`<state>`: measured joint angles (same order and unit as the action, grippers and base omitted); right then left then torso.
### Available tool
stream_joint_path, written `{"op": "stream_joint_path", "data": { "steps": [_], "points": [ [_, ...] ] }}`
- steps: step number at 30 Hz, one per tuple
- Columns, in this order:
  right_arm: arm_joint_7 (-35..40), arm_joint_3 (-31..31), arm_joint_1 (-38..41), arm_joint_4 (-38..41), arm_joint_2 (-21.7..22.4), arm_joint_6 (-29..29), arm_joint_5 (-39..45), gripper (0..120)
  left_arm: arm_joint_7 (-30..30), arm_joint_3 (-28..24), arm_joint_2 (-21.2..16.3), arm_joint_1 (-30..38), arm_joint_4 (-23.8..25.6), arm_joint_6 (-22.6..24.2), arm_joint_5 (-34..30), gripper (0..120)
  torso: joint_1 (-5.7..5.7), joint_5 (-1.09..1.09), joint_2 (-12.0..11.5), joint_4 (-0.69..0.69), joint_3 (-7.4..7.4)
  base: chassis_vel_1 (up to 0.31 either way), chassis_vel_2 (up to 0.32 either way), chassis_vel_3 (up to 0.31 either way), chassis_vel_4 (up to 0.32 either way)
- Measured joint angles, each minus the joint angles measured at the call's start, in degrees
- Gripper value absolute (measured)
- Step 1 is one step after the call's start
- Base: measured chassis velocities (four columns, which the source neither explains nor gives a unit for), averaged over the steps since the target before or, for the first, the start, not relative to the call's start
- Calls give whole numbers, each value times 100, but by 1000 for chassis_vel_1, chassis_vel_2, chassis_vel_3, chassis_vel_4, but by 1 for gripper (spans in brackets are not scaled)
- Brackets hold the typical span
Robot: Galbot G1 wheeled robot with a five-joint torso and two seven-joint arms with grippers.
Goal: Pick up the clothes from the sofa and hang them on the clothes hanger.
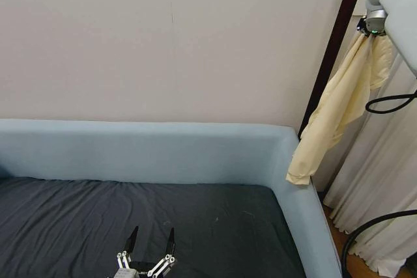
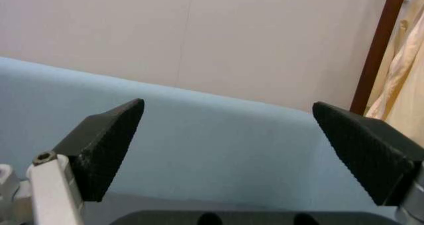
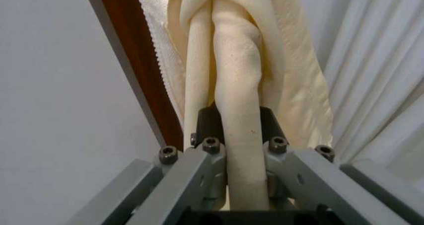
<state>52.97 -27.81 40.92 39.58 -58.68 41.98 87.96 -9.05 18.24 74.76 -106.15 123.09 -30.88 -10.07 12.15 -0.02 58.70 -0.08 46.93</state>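
Observation:
A pale yellow garment (image 1: 345,96) hangs down beside the dark brown pole of the clothes hanger (image 1: 332,50) at the upper right. My right gripper (image 1: 370,28) is raised there, shut on the top of the garment. In the right wrist view a rolled fold of the yellow cloth (image 3: 239,135) runs between the closed fingers (image 3: 205,128), with the brown pole (image 3: 136,71) just behind. My left gripper (image 1: 151,239) is low over the dark sofa seat (image 1: 78,226), open with nothing between its black fingertips (image 2: 109,145).
The light blue sofa back (image 1: 143,154) and its right arm (image 1: 306,219) enclose the dark seat. White curtains (image 1: 384,180) hang at the far right behind the hanger pole. A black cable (image 1: 391,101) loops off my right arm. A plain wall (image 1: 163,37) is behind.

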Motion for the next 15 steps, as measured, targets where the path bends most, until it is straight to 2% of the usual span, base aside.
{"op": "stream_joint_path", "data": {
  "steps": [3, 6, 7, 9, 10, 14, 15],
  "points": [
    [-68, 0, -69, 101, 84, -4, 9, 1, -1, 6, -2, -1, 4, 0, -8, 100, 0, -1, 0, 1, 0, 0, 0, 0, 0],
    [-237, -6, -195, 335, 258, 0, -54, 15, -2, 4, 10, 2, 4, 0, -9, 100, 0, 4, 0, -1, 1, 0, 0, 0, 0],
    [-237, -6, -195, 335, 258, 0, -54, 15, -2, 4, 10, 2, 4, 0, -9, 100, 0, 4, 0, -1, 1, 0, 0, 0, 0],
    [-597, -46, -287, 604, 442, -1, -433, 25, -1, 12, 23, 5, -9, 3, -8, 100, 0, 2, 0, -1, 0, 0, 0, 0, 0],
    [-597, -46, -287, 604, 442, -1, -433, 25, -1, 12, 23, 5, -9, 3, -8, 100, 0, 2, 0, -1, 0, 0, 0, 0, 0],
    [-1262, -131, -362, 959, 716, -3, -988, 45, -5, 179, 9, 105, 62, 107, -162, 100, 0, 2, 0, -2, 0, 0, 0, 0, 0],
    [-1262, -131, -362, 959, 716, -3, -988, 45, -5, 179, 9, 105, 62, 107, -162, 100, 0, 2, 0, -2, 0, 0, 0, 0, 0]
  ]
}}
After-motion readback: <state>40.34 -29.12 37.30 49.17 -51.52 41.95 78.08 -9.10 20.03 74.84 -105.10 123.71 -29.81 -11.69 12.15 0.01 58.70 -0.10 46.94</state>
